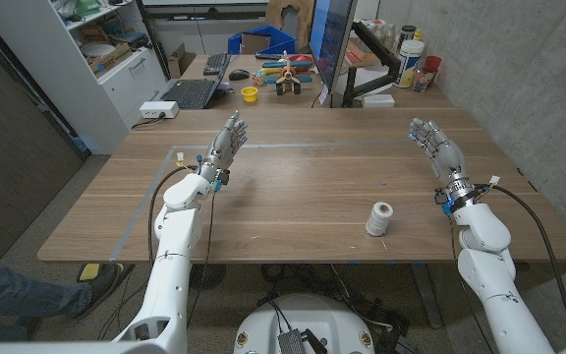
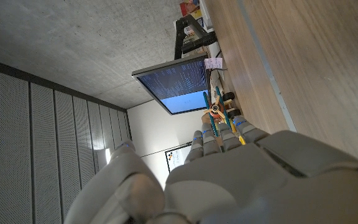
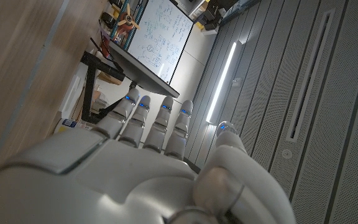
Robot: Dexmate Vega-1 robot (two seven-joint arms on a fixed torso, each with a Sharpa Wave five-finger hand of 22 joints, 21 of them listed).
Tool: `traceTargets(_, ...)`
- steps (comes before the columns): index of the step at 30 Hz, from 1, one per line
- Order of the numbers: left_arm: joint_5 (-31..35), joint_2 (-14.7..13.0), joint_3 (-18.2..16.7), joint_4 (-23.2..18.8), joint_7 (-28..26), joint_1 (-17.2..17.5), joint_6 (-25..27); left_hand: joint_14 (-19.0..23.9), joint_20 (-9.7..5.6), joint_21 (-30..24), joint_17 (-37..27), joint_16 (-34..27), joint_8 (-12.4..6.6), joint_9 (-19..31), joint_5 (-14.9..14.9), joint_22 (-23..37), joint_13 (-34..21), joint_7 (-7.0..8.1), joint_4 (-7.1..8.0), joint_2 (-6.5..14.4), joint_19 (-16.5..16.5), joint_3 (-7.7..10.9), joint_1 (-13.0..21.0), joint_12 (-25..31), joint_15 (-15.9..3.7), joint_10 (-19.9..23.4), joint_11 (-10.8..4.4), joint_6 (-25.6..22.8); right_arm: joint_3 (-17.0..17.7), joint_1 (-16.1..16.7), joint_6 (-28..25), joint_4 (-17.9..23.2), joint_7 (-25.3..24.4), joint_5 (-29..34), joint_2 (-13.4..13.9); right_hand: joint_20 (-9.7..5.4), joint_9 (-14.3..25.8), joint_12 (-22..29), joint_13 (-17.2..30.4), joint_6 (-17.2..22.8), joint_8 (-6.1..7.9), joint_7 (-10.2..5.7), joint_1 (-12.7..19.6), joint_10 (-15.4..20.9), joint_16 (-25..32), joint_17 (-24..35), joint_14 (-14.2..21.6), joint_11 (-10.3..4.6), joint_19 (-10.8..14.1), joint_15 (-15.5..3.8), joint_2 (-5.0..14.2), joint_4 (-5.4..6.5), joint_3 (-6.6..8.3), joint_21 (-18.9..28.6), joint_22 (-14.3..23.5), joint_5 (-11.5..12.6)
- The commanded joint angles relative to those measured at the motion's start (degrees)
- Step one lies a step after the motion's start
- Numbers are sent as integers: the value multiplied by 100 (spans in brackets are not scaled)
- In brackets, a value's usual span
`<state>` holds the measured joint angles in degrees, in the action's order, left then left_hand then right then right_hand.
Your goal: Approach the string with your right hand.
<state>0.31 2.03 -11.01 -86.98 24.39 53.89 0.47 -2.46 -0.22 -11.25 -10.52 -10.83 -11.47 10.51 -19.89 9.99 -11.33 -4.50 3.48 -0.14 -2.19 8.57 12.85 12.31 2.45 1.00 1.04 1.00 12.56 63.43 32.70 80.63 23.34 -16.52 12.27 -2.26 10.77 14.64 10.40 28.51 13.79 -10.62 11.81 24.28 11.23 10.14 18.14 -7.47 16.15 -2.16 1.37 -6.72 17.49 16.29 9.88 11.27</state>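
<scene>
String [image 1: 380, 217], white spool upright on table; right robot hand [image 1: 438, 147] empty, fingers spread.

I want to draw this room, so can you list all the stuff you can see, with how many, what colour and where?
Spool of string: one, white, upright on the table's near right part.
Table: one, brown wood, in the middle.
Monitor: one, dark, lit screen, at the table's far edge.
Keyboards: two, black, on the desk behind, far left.
Cup: one, yellow, on the desk behind.
Bin: one, blue, far back.
Shelf unit: one, white, far left.
Person's leg and shoe: one, blue trousers, bottom left.
Left hand: white, open, over the table's left.
Right hand: white, open, over the table's right, apart from the spool.
</scene>
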Motion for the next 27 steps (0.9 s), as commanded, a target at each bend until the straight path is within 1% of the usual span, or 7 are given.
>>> traceTargets(1,62,-5,48,-186,-36,69,83,-16,-3,-8,-12,-7,-17,29,22,25,-7,-28,-6,-5,-19,-43,78,-3,46,7,27,-12,52,103,73,62,50,-36,21,-280,21,13,15,111,6,-3,53,62,-5,12,71,28,42,-391,12,-18,21,-45,18,27)
traceTargets(7,93,-8,75,-268,-60,96,114,-18,3,-8,-12,-5,-15,29,26,25,-7,-31,-6,-3,-20,-47,81,-4,46,4,23,-11,89,186,109,102,58,-23,40,-277,21,13,15,138,4,-6,55,79,-8,12,82,21,48,-397,18,-19,25,-60,18,27)
traceTargets(12,109,-16,87,-285,-71,102,136,-23,15,-4,-12,-3,-15,29,29,25,-7,-23,-5,0,-29,-53,84,-9,41,-5,16,-17,110,226,192,103,85,-80,6,-273,21,10,15,149,-4,-10,60,89,-12,12,86,0,55,-394,27,-21,31,-73,18,27)
traceTargets(18,116,-23,101,-261,-65,94,126,-24,19,-3,-13,-3,-15,29,34,24,-7,-24,-4,3,-34,-60,89,-9,42,-4,6,-20,98,260,274,111,147,-106,-6,-269,21,6,15,173,-8,-20,63,97,-18,13,88,9,61,-390,32,-22,34,-87,19,26)
traceTargets(22,123,-25,100,-244,-72,93,133,-29,25,-2,-13,-1,-14,29,36,24,-7,-18,-3,6,-38,-63,91,-5,38,6,17,-21,88,274,351,113,198,-125,-11,-267,21,8,16,199,-8,-12,64,114,-22,13,90,-31,66,-393,34,-24,36,-98,19,26)
traceTargets(27,122,-28,98,-214,-62,86,130,-26,42,-2,-13,-3,-12,29,40,24,-7,-18,-2,10,-41,-70,95,-9,34,-2,3,-22,81,305,390,146,217,-117,-13,-268,21,3,16,200,-16,-21,65,113,-23,13,97,-19,71,-390,36,-25,37,-107,19,26)
